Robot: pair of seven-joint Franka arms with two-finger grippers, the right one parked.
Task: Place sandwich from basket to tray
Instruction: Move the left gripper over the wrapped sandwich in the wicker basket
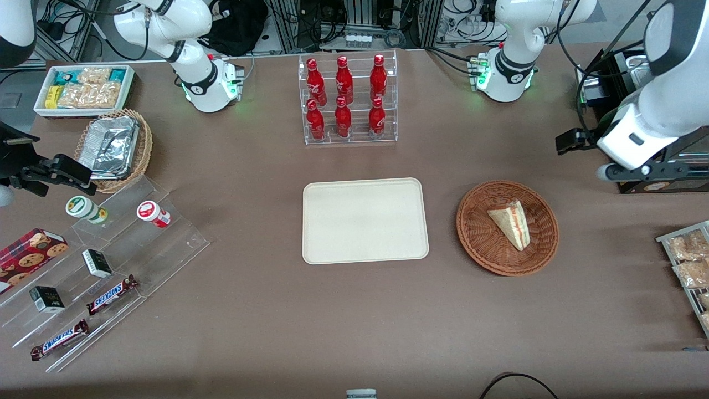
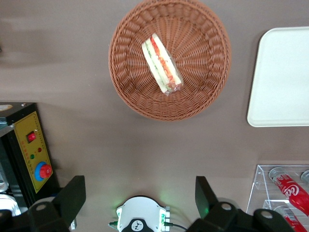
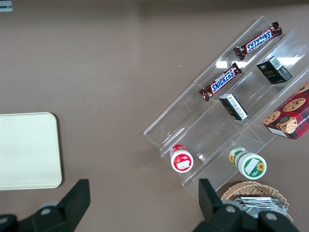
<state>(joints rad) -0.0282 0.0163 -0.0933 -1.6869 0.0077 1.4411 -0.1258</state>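
The sandwich (image 1: 510, 224) (image 2: 161, 65), a clear-wrapped white wedge with red and green filling, lies alone in the round reddish-brown wicker basket (image 1: 476, 233) (image 2: 130, 82). The cream tray (image 1: 364, 220) (image 2: 282, 77) (image 3: 26, 150) lies flat beside the basket, toward the parked arm's end, with nothing on it. My left gripper (image 2: 139, 186) (image 1: 608, 172) hangs high above the table, open wide and holding nothing. It is farther from the front camera than the basket and well apart from it, with the arm's base showing between its fingers (image 2: 72, 193).
A clear rack of red bottles (image 1: 349, 100) stands farther back than the tray. A black control box (image 2: 34, 154) sits near the working arm. A wire rack of snack bags (image 1: 689, 266) is at that end; acrylic steps with snacks (image 1: 99, 266) lie toward the parked arm's end.
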